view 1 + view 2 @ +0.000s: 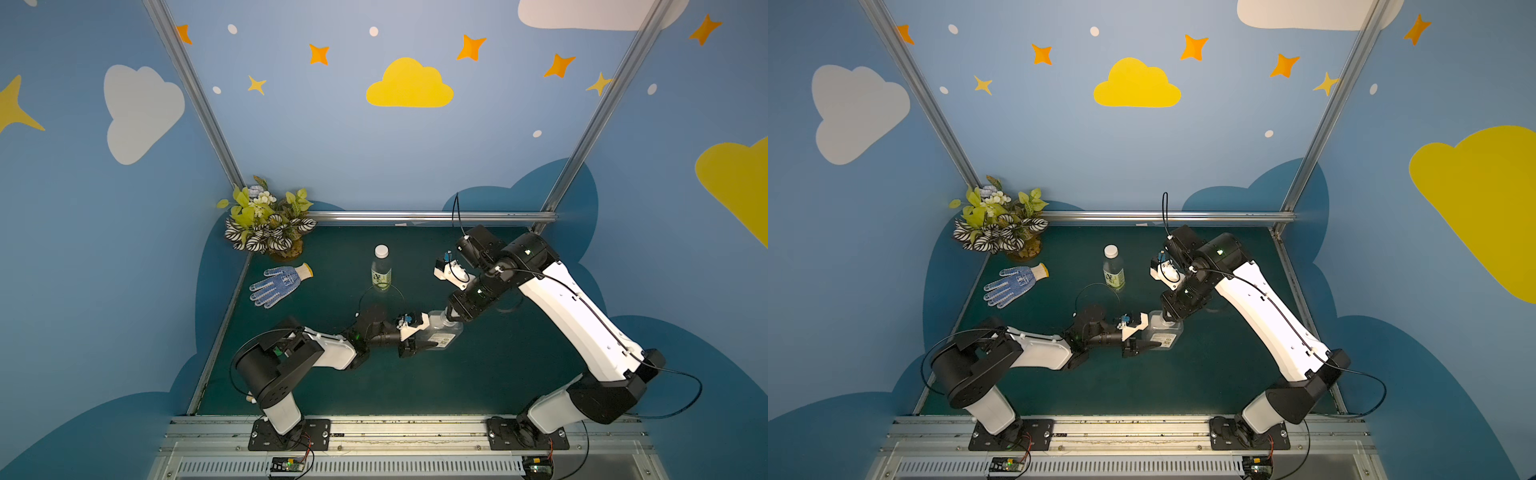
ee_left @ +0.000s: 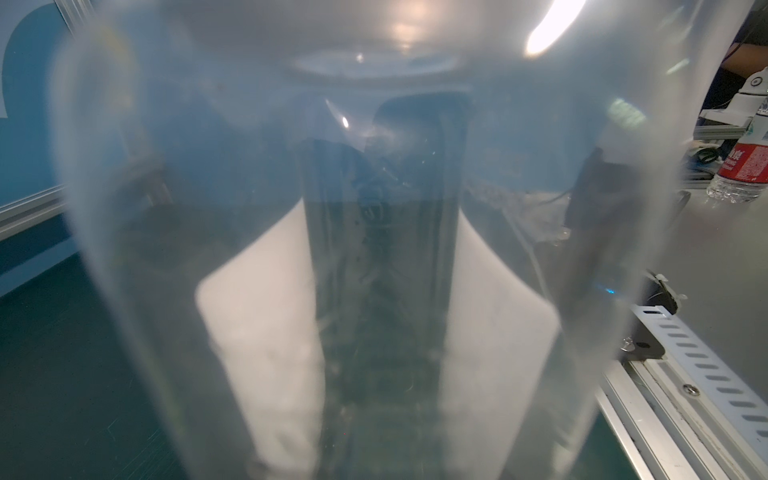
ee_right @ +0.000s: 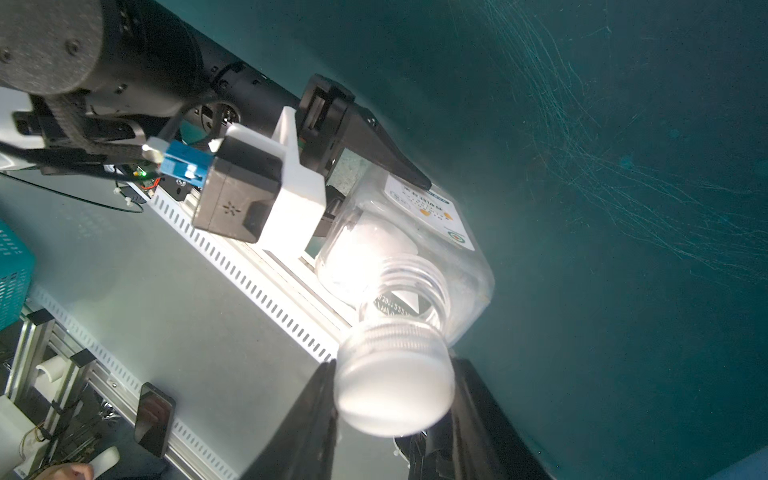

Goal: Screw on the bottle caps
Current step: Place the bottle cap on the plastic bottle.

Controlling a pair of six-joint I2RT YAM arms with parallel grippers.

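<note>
Left end effector (image 1: 430, 337) is clamping one bottle (image 1: 444, 332); right end effector (image 1: 451, 316) is pinching a cap (image 3: 395, 374) at its neck. Beyond, second bottle (image 1: 381, 275) is wearing second cap (image 1: 381, 251).

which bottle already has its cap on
The slim bottle with the yellow-green label, standing free, wears a white cap; the squat bottle has a bare threaded neck.

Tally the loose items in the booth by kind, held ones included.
Bottles: 2, the slim bottle and the square bottle
Caps: 2, the seated cap on the slim bottle, the loose cap just off the square bottle's neck
Glove: 1
Potted plant: 1
Total: 6
</note>
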